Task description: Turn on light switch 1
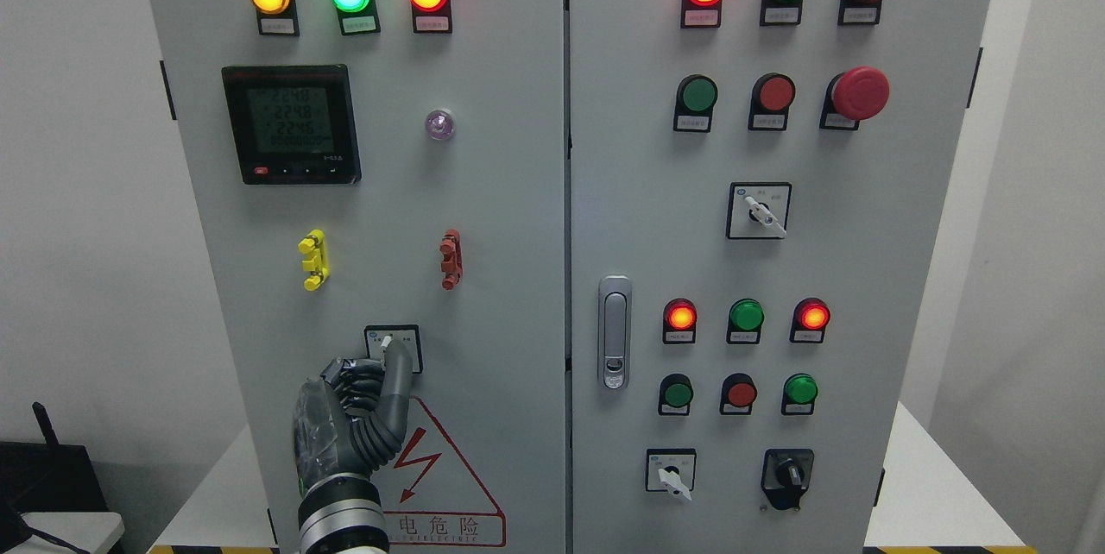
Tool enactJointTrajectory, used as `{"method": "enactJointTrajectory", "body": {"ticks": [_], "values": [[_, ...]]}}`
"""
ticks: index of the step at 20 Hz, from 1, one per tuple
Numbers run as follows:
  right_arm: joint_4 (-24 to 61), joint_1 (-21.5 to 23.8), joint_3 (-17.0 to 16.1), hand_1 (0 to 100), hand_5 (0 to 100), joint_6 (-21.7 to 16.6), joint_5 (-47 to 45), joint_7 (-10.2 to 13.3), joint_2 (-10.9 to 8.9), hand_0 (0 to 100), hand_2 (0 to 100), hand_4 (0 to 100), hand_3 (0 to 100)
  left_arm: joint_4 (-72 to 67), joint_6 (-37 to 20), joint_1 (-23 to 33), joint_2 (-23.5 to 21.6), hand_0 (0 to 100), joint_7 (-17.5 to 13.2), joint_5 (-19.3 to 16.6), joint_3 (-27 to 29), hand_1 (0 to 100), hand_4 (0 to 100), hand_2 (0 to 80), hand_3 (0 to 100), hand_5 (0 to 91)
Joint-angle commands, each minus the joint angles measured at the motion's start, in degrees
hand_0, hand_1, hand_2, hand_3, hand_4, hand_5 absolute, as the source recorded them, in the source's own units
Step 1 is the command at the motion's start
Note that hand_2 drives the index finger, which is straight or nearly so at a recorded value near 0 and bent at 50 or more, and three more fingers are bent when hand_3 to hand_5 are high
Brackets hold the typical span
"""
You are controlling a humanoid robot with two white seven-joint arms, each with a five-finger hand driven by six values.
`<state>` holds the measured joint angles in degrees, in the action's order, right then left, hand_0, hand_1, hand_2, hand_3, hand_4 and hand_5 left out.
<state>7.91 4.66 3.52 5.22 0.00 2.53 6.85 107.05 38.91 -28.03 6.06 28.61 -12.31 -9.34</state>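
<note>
Left hand (358, 407): fingers curled, one finger extended upward onto the switch (393, 348). Switch located at its fingertip; warning sign (440, 476) just right of the wrist.

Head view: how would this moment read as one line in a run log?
left hand: fingertip on switch | left door lamps: lit | right hand: unseen

— What stands behind?
— Pale wall (78, 192) on the left, more wall (1049, 235) on the right, evenly lit.
— Any furniture?
— A white table (937, 494) under the cabinet (535, 192), showing at both sides. A black box (52, 472) with an antenna sits at the lower left corner.
— The floor?
— Yellow-black tape (984, 549) along the bottom edge.
</note>
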Motion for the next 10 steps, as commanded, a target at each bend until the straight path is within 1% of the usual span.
{"method": "enactJointTrajectory", "body": {"ticks": [1, 10], "values": [[0.0, 0.0, 0.0, 39, 0, 0.0, -1.1, 0.0, 0.0, 12, 0, 0, 0, 0.0, 0.1, 0.0, 0.0, 40, 0.0, 0.0, -0.1, 36, 77, 55.5, 76, 70.1], [0.0, 0.0, 0.0, 39, 0, 0.0, -1.1, 0.0, 0.0, 12, 0, 0, 0, 0.0, 0.2, -0.1, 0.0, 42, 0.0, 0.0, -0.1, 36, 78, 55.7, 77, 70.9]]}}
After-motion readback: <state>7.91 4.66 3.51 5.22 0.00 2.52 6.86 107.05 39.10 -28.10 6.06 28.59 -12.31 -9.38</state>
